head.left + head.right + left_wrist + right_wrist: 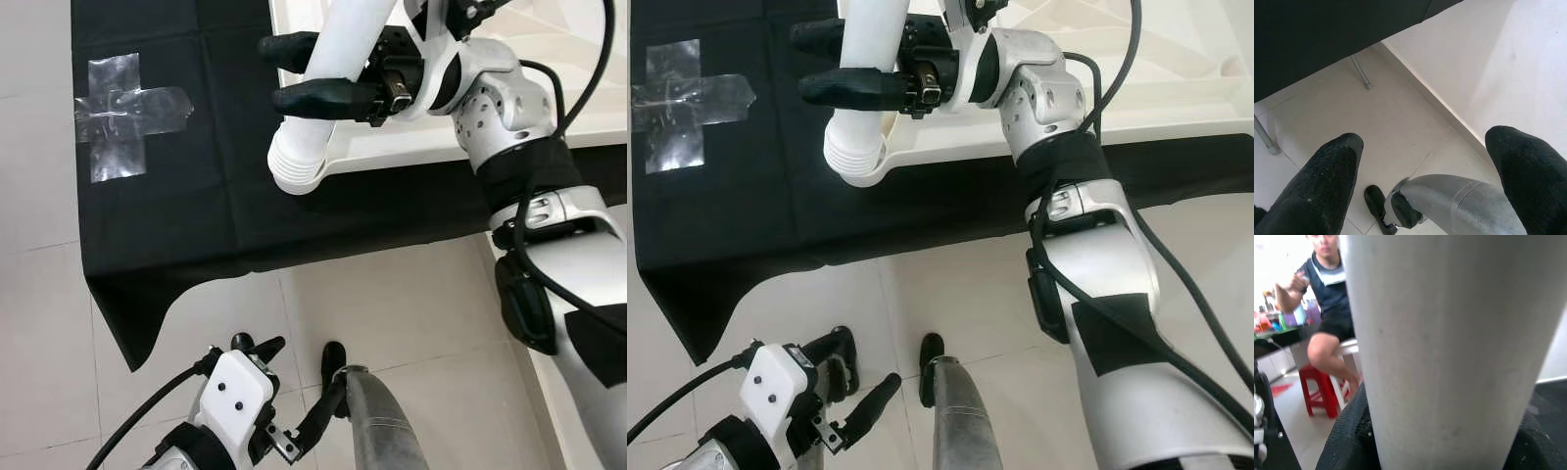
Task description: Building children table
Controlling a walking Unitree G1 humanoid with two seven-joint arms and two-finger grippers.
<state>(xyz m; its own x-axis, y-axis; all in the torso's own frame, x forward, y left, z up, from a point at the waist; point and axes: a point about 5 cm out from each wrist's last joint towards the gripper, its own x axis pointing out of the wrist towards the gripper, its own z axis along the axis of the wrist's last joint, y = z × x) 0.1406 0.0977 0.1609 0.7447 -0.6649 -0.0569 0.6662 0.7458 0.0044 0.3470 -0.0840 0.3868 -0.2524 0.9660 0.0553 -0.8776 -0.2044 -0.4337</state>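
Observation:
A white round table leg [306, 147] with a ribbed end hangs tilted over the black cloth [176, 206]. My right gripper [278, 70] is shut on it, one black finger on each side. The ribbed end is close to the corner of the white tabletop [421, 149], which lies on the cloth. From the right wrist view the leg [1449, 342] stands right in front, between the finger pads [1349, 435]. Low over the floor, my left gripper [304, 370] hangs open and holds nothing; its fingers [1322, 186] stand wide apart.
A cross of clear tape [122, 113] is stuck on the cloth at the left. The cloth's edge hangs over a tiled floor [392, 304]. My own silver leg [382, 421] is below. A person [1327, 308] sits on a white seat [1315, 391] in the background.

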